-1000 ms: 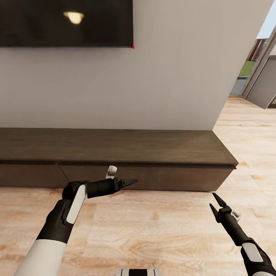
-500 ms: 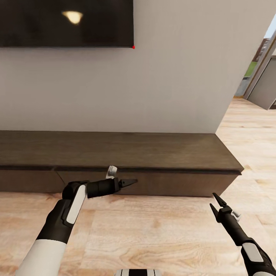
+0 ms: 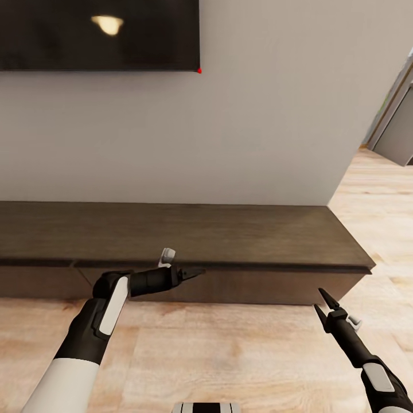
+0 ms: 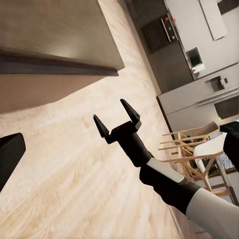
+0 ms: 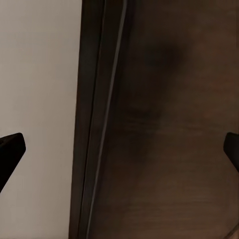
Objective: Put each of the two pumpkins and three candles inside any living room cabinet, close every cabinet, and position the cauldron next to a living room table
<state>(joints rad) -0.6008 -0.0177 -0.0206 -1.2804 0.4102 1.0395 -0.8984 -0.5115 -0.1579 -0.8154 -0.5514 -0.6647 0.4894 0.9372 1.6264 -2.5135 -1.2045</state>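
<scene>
The cabinet (image 3: 172,232) is a long low dark brown console against the wall, and its drawer fronts look shut. My left gripper (image 3: 195,272) hovers just in front of a drawer front near the middle, pointing right, fingers apart and empty. My right gripper (image 3: 321,304) is open and empty above the floor, short of the cabinet's right end. The left wrist view shows the cabinet's end (image 4: 50,30) and the open right gripper (image 4: 115,115). The right wrist view looks closely at the cabinet's dark wood (image 5: 174,124). Pumpkins, candles and cauldron are out of view.
A dark TV (image 3: 97,34) hangs on the wall above the cabinet. Light wood floor (image 3: 229,355) lies between me and the cabinet. An opening (image 3: 396,126) leads off at the right. The left wrist view shows wooden chairs (image 4: 194,149) and kitchen units beyond.
The whole picture has shifted: the cabinet sits lower and its right end lies further right, so the camera has moved. Both arms hold the same pose.
</scene>
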